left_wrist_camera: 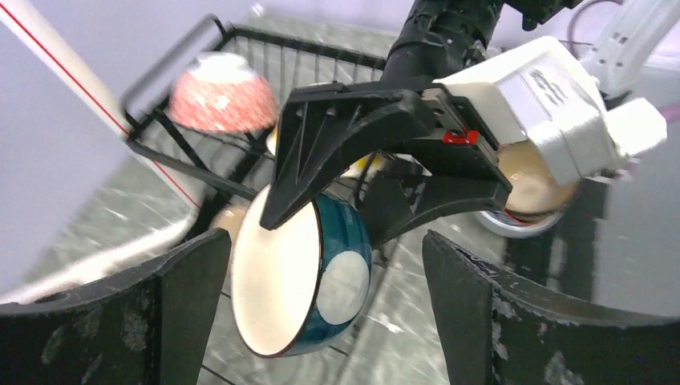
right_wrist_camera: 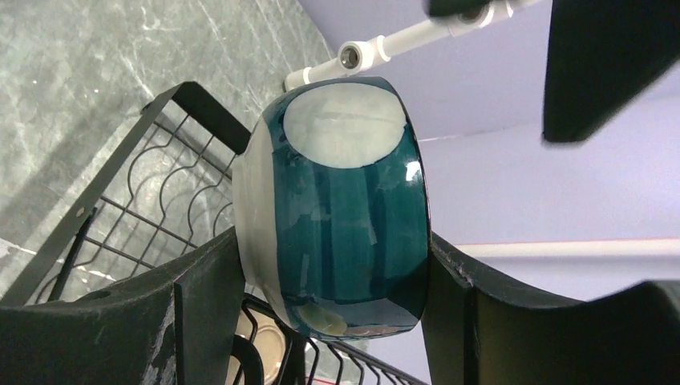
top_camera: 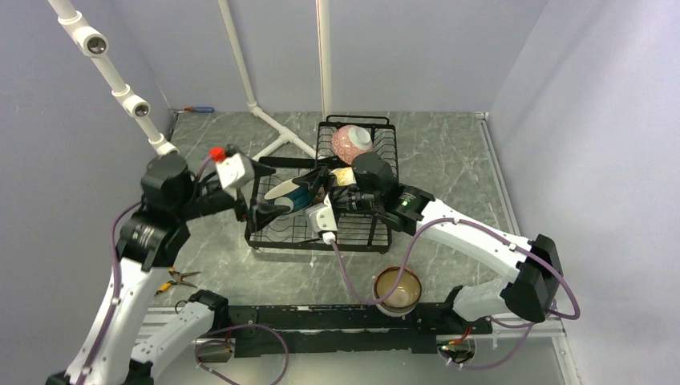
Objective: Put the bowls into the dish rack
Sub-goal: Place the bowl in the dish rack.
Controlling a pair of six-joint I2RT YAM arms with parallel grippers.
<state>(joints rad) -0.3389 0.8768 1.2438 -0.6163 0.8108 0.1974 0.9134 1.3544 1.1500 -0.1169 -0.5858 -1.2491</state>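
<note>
Clamping the teal bowl point(right_wrist_camera: 345, 216) on edge, the right gripper point(right_wrist_camera: 333, 273) is pressing one finger across the cream mouth and the other against the base. The left gripper point(left_wrist_camera: 325, 257) is standing wide apart, its fingers flanking that same bowl at 11 and 7 o'clock without touching it. Both are hovering over the lower tray of the rack point(top_camera: 277, 242), with the bowl tilted above the wire slots.

The step in hand looks like handing this bowl from the right gripper to the left. The next move is probably calling for the left arm to be closing its gripper on the bowl, and for the right to be letting go after that; coming in skewed is risking a roll across the wires.

A pink bowl point(top_camera: 353, 141) is lying in the raised basket at the rack's 12 o'clock end. A brown-rimmed bowl point(top_camera: 398, 289) is waiting on the table point(top_camera: 457, 160) at 5 o'clock of the rack, near the arm bases.

The table is showing grey marbled stone, pale lilac walls are closing it in, a white pipe frame point(top_camera: 240, 64) is rising at 11 o'clock, and pliers point(top_camera: 180, 279) are lying at 8 o'clock
</note>
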